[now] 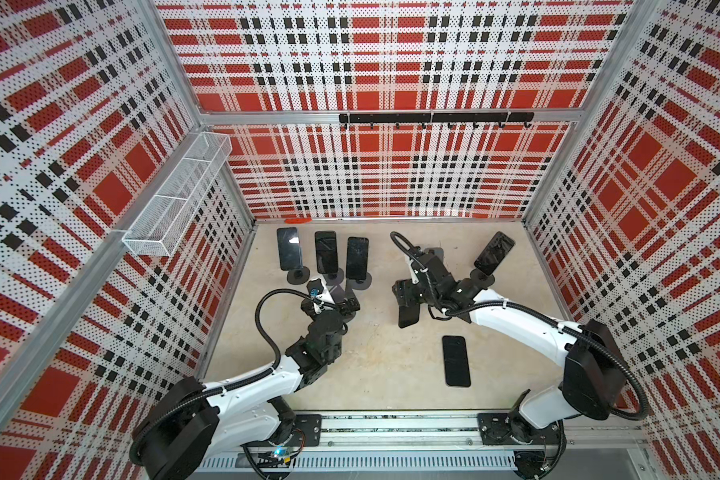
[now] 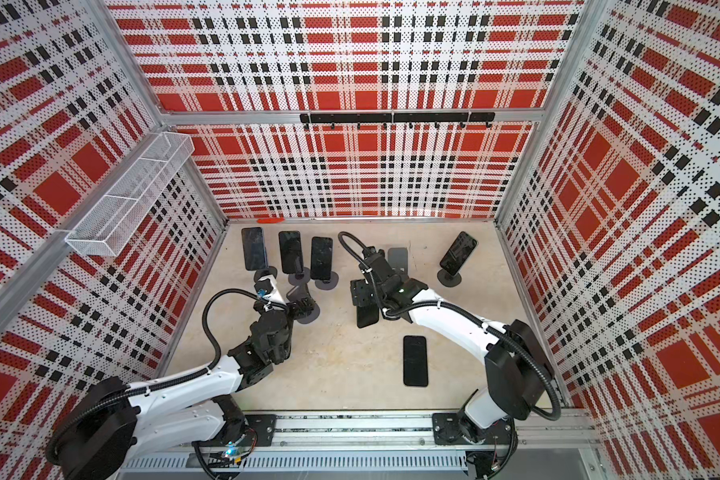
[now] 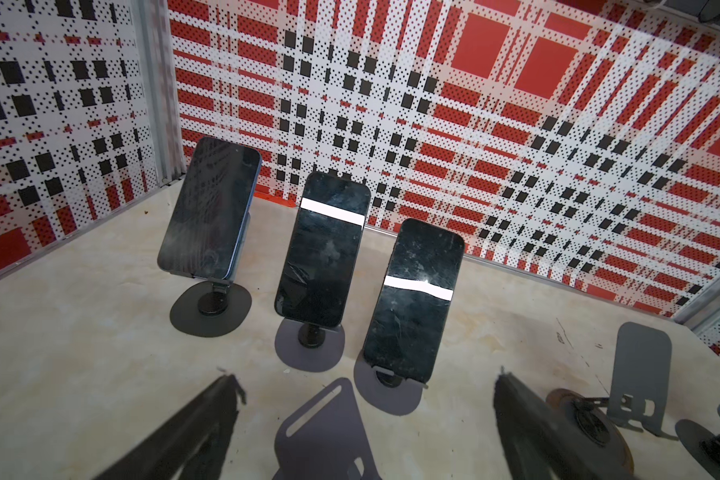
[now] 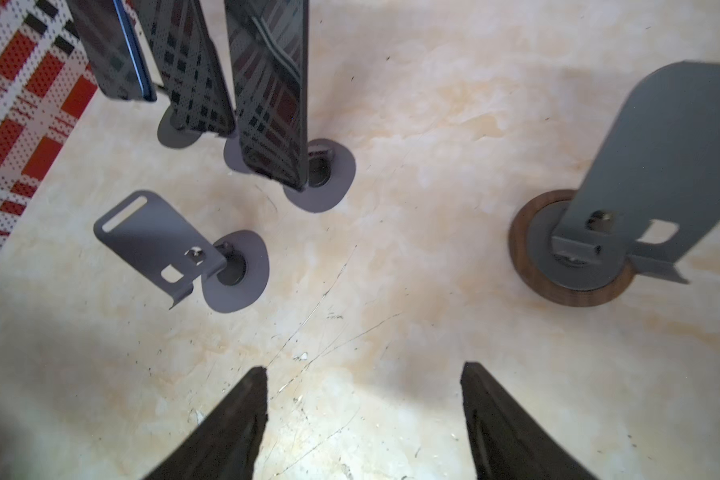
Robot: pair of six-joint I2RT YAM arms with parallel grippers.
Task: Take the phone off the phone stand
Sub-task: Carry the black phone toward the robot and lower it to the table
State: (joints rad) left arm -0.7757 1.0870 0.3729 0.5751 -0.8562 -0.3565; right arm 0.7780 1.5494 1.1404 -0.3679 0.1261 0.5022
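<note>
- At the upper left of the table in a top view, three phones lean on stands; the phone in my right claw is my target.
- My left claw gapes empty, straddling a bare metal stand plate; reaching forward could knock it over.
- My right claw is spread, holding a phone.
- Glossy, scratched glass may slip, and the thin round base could tip.

tabletop | 1 phone flat | stands (w/ phones)
</note>
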